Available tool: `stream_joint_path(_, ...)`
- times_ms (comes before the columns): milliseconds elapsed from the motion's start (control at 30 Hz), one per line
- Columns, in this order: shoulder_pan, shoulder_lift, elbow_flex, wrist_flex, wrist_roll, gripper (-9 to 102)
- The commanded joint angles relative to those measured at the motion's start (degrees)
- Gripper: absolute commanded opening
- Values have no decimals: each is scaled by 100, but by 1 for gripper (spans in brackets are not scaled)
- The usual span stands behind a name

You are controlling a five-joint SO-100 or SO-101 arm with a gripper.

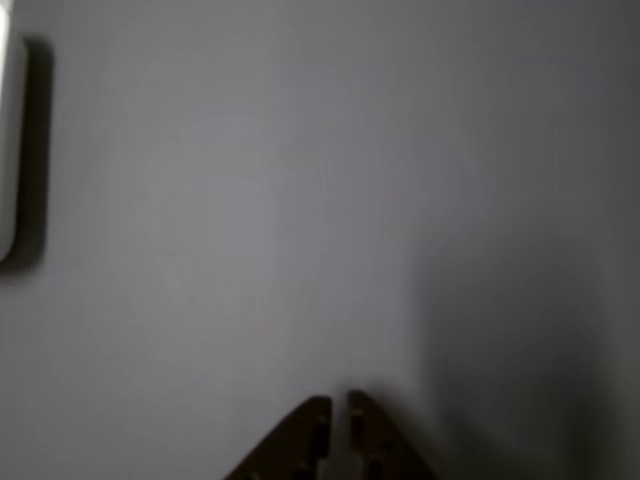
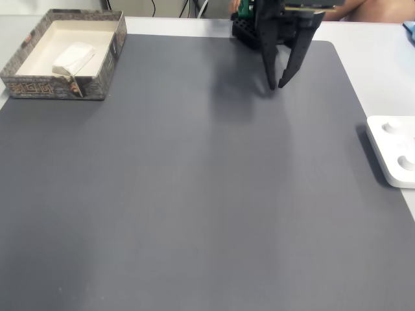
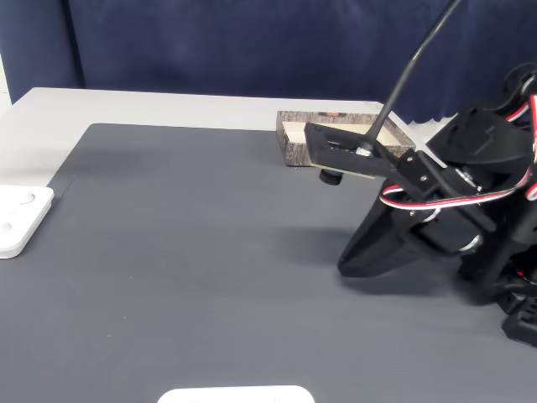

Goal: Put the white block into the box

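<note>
In a fixed view the white block [image 2: 72, 57] lies at a slant inside the box [image 2: 39, 86], which stands at the far left corner beside the grey mat. My gripper [image 2: 277, 85] hangs over the far middle of the mat, well to the right of the box, with its black fingertips almost touching and nothing between them. In another fixed view the gripper [image 3: 346, 267] points down at the mat, and the arm partly covers the box [image 3: 289, 149] behind it. The other view has the fingertips [image 1: 337, 402] at the bottom edge, close together above bare mat.
A white plate with round knobs [image 2: 392, 149] lies off the mat's right edge, and it also appears as the white object at the near edge and as the plate [image 1: 10, 150]. Another white object [image 3: 235, 395] sits at the left. A person's arm [image 2: 376, 10] is behind the robot.
</note>
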State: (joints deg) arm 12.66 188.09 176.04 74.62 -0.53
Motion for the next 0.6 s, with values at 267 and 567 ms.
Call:
stream_joint_path(267, 114, 229, 114, 149, -105, -1)
stream_joint_path(567, 123, 229, 114, 149, -141, -1)
